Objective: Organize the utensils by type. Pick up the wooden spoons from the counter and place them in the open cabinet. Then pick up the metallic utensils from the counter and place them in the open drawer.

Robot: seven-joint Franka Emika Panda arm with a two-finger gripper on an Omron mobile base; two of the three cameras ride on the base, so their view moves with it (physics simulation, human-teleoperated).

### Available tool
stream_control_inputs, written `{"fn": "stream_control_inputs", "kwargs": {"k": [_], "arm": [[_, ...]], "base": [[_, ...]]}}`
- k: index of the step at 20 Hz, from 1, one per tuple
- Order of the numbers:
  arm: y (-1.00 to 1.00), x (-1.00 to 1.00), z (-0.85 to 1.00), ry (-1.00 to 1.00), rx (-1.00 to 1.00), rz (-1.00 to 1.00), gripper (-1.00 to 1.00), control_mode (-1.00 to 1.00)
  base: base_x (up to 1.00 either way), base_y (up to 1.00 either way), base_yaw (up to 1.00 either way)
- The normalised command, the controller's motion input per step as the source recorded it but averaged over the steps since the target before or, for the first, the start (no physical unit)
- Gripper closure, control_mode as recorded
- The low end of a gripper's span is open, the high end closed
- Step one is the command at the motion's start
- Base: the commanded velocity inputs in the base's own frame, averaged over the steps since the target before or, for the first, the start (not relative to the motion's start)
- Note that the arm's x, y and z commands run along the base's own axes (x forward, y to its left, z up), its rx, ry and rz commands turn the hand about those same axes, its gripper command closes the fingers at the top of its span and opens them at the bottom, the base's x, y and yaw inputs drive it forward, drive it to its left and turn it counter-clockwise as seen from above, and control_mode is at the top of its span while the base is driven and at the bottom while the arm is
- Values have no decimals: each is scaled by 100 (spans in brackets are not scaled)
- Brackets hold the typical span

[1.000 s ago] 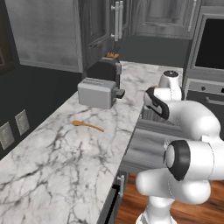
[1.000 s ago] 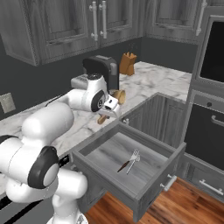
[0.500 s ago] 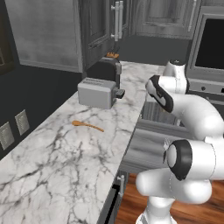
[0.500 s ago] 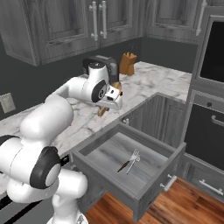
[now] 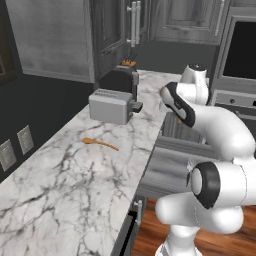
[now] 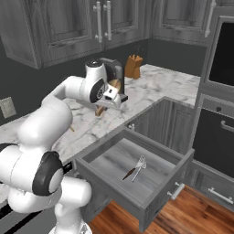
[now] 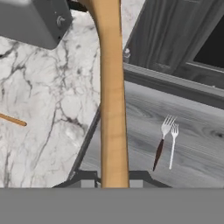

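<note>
The two-finger pincer (image 6: 109,98) is grasping the long orange-tan wooden spoon (image 7: 111,100), its jaws clenching the handle (the grip is keeping the spoon clear of the white marble counter (image 5: 75,170), presumably for the carry to the open cabinet (image 5: 107,35)). The slimmer orange-tan wooden spoon (image 5: 99,143) is lying on the counter, well apart from the pincer, waiting its turn.

The hand view is showing the handle running straight out from between the finger tips, with the wide shallow grey open drawer (image 7: 192,144) below the pincer holding two forks (image 7: 168,138), one of them dark-handled. The left base view is revealing closed wall cabinets; the right base view is showing the pincer beside the grey toaster (image 5: 112,105).
</note>
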Motion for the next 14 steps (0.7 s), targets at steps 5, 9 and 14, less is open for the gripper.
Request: {"fn": "stream_control_inputs", "kwargs": {"k": [5, 9, 14], "arm": [[35, -34, 18, -16, 0, 0, 100, -100], [38, -23, 18, -14, 0, 0, 100, -100], [27, -31, 27, -7, 0, 2, 100, -100]], "base": [[0, 0, 0], [0, 0, 0], [0, 0, 0]]}}
